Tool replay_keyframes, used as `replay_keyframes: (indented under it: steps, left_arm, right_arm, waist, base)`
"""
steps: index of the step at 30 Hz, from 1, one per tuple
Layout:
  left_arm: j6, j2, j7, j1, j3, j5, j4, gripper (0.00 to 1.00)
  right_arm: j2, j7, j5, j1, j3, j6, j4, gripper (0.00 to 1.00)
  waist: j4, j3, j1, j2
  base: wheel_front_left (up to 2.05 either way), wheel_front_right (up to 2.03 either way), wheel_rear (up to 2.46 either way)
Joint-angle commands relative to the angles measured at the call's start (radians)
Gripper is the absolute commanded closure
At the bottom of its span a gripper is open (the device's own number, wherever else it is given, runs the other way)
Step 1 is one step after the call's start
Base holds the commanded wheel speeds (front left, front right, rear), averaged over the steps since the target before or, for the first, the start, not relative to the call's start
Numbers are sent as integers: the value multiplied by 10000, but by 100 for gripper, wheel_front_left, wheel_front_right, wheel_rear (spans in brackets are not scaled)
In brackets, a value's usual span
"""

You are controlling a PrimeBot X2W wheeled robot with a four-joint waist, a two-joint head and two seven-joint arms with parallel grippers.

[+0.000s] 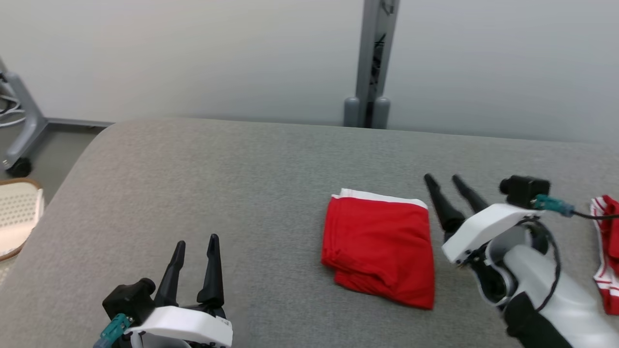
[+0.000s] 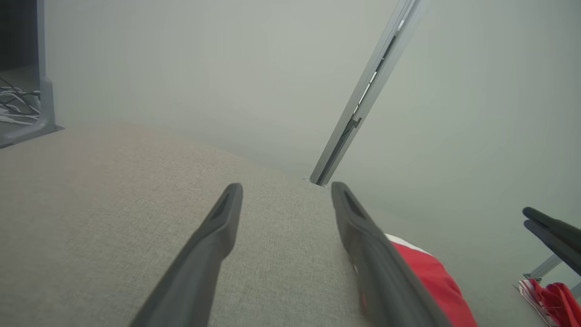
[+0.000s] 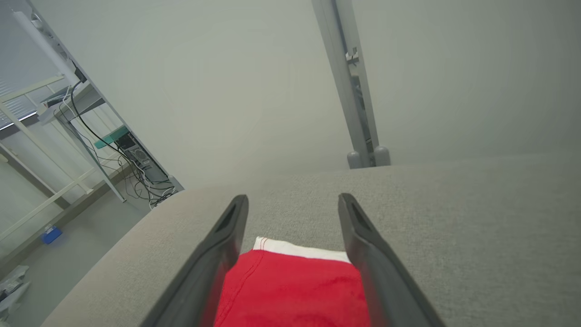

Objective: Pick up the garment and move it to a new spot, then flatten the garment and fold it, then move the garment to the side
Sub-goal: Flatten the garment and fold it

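The garment (image 1: 382, 246) is red with a white band along its far edge, and it lies folded into a compact rectangle on the grey cushioned surface (image 1: 217, 183), right of centre. My right gripper (image 1: 447, 180) hovers just to its right, open and holding nothing. The right wrist view looks down between the open fingers onto the garment (image 3: 295, 290). At the lower left, well away from the cloth, my left gripper (image 1: 196, 240) stands open and empty. The left wrist view catches the garment (image 2: 431, 277) past its right finger.
A second red and white cloth (image 1: 607, 251) lies at the right edge of the surface. A grey post (image 1: 372, 63) stands against the pale wall behind. A woven basket (image 1: 17, 217) and a wheeled stand (image 1: 19, 130) are on the floor at the left.
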State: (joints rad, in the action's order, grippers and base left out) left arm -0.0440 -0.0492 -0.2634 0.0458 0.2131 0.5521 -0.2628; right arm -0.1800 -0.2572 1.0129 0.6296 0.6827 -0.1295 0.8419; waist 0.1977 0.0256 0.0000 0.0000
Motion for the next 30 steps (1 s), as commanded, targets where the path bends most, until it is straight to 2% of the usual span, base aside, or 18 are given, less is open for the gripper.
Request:
replay_keyframes:
  steps: [1,4,8,11,14,18,22,30]
  left_arm:
    - [23,-35,1,49,-76,-98,129,0]
    - [-49,-37,1,52,-234,-54,311,0]
    - [-37,-37,1,-52,-333,-57,474,0]
    - [-23,-37,-1,-205,-393,-103,493,0]
    - [13,-38,-1,-327,-430,-399,486,0]
    - [79,-35,1,-581,-425,-889,456,0]
    - [70,-42,-1,-745,-506,-1009,504,0]
    - [123,-37,-1,-749,-456,-1073,485,0]
  right_arm:
    - [-232,-104,-645,104,-311,-23,-81,0]
    - [-655,-89,-2556,-178,-1473,-23,-886,0]
    - [-877,-72,-5322,-1508,-3274,-21,-2601,0]
    - [-321,-72,-6404,-2753,-4718,-21,-3787,0]
    - [159,-73,-7275,-3836,-5587,-21,-4697,0]
    - [726,-76,-7844,-4773,-6338,-15,-5313,0]
    - [990,-74,-8036,-5159,-6579,-15,-5517,0]
    - [1165,-75,-8078,-5279,-6766,-15,-5608,0]
  waist:
    - [-419,110,0,0]
    - [-755,89,0,0]
    - [-1100,41,0,0]
    - [-1295,35,0,0]
    - [-1475,37,0,0]
    - [-1669,55,0,0]
    - [-1785,59,0,0]
    - [-1741,8,0,0]
  base:
    - [0,0,0]
    - [0,0,0]
    - [0,0,0]
    - [0,0,0]
    - [0,0,0]
    - [0,0,0]
    - [0,0,0]
    - [0,0,0]
